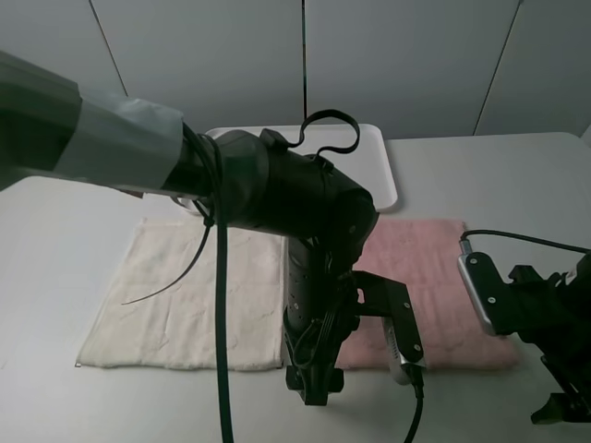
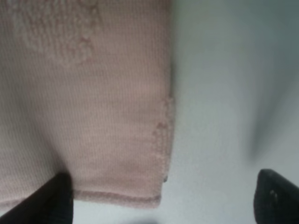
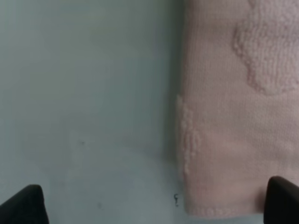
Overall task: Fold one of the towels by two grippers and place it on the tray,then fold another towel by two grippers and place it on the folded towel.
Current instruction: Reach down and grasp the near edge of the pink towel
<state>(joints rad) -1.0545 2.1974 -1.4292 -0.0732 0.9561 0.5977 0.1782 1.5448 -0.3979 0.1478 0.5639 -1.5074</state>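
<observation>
The pink towel (image 1: pixel 429 263) is bracketed at its near corners by the wide-open left end effector (image 2: pixel 161 205) and right end effector (image 3: pixel 154 205), its near edge running between them.

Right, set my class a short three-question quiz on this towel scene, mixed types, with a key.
1. True or false: the cream towel lies flat and unfolded.
2. The left hand and right hand sit at the near corners of which? A) cream towel B) pink towel C) tray
3. Fill in: both hands are ____.
Key: 1 true; 2 B; 3 open.
</observation>
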